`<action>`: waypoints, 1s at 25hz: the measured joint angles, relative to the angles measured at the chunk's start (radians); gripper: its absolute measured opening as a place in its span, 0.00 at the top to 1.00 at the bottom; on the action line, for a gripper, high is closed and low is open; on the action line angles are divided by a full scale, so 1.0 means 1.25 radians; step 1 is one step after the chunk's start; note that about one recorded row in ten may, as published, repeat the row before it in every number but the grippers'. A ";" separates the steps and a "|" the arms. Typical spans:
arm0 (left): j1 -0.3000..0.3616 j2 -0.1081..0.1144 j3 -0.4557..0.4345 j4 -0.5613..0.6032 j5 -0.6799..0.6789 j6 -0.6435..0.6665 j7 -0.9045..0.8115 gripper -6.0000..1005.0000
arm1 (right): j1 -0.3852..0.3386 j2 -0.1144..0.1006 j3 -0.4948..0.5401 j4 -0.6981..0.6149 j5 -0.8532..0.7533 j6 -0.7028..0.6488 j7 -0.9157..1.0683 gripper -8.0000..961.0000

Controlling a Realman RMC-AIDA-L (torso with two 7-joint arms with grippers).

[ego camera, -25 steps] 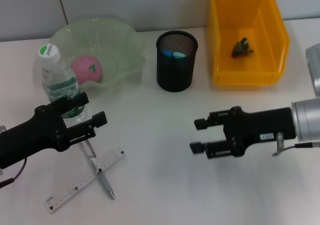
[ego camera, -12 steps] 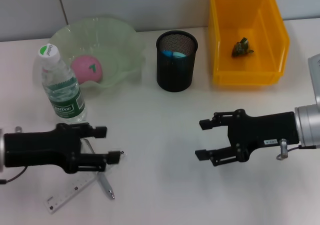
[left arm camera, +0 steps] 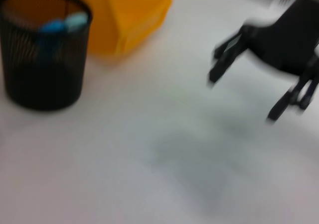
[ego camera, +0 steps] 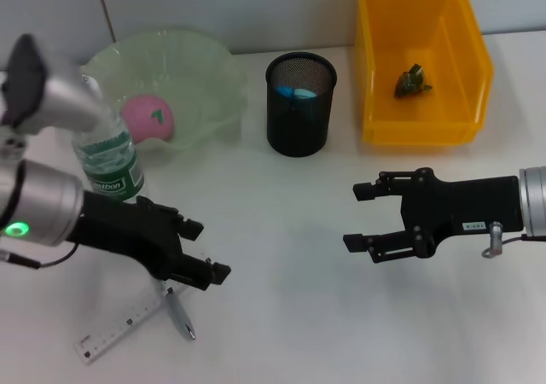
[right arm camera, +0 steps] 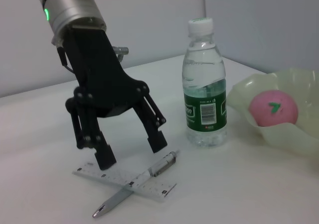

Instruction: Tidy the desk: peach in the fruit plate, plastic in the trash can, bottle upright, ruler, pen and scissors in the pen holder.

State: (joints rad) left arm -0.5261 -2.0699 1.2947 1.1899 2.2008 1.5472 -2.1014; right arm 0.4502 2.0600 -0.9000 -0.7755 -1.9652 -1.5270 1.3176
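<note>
Ruler (ego camera: pixel 128 322) and pen (ego camera: pixel 180 314) lie crossed on the desk (ego camera: pixel 281 333), under the left gripper (ego camera: pixel 205 249).
Its fingers are spread wide and empty, tips poised well above the crossed pair, not touching the ruler. The right gripper (ego camera: pixel 363 216) hovers open and empty over bare desk. The bottle (ego camera: pixel 107 160) stands upright, the peach (ego camera: pixel 147 117) lies in the fruit plate (ego camera: pixel 205 77).
</note>
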 joint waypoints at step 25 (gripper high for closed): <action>-0.131 -0.008 0.296 -0.013 0.256 -0.115 -0.442 0.20 | -0.001 -0.008 -0.013 -0.033 -0.027 -0.037 -0.018 0.16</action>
State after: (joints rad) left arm -0.6896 -2.0801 1.6641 1.1731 2.5202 1.4040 -2.6542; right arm 0.4485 2.0503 -0.9158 -0.8166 -1.9988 -1.5732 1.2948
